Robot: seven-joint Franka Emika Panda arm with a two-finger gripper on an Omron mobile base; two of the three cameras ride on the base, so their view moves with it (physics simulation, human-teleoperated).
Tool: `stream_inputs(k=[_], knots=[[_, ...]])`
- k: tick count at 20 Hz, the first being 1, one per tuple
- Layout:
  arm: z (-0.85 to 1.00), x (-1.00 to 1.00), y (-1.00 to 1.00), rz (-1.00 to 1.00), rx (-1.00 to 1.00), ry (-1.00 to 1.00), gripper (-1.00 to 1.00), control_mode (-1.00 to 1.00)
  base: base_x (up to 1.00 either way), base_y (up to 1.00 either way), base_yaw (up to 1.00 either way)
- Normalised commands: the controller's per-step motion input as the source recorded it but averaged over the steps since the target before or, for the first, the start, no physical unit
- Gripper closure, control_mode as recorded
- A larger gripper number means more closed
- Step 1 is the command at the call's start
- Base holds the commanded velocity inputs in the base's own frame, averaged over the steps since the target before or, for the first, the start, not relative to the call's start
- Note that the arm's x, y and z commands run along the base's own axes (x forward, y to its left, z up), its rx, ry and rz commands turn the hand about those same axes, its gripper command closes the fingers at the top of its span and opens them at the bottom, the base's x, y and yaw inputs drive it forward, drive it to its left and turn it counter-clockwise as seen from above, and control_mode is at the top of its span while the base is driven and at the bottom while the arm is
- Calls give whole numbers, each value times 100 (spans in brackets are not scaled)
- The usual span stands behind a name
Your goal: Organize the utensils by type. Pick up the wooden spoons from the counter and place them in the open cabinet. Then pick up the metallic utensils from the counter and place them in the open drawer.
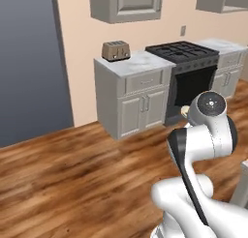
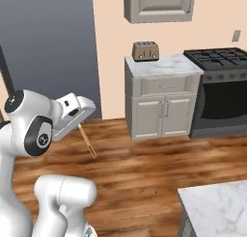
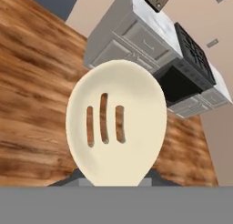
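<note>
My gripper is shut on the wooden spoon. In the hand view its pale slotted bowl rises between the fingertips and hides much of what lies ahead. From the right base view the spoon's orange-brown handle slants down below the white hand, held in the air over the wood floor. A sliver of the pale bowl peeks past the arm in the left base view. A corner of the white marble counter lies at the lower right. The metallic utensils, the open cabinet and the open drawer are out of view.
Ahead stands a grey cabinet unit with a marble top carrying a toaster, next to a black stove with its oven. A shut wall cabinet hangs above. A dark grey wall panel is to the left. Wood floor lies between.
</note>
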Motion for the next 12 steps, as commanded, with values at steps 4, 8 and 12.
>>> stream_inputs(k=[4, 8, 12], knots=[[0, 0, 0, 0, 0, 0, 100, 100, 100, 25, 14], [0, 0, 0, 0, 0, 0, 100, 100, 100, 19, 3], [0, 0, 0, 0, 0, 0, 100, 100, 97, 21, -11]])
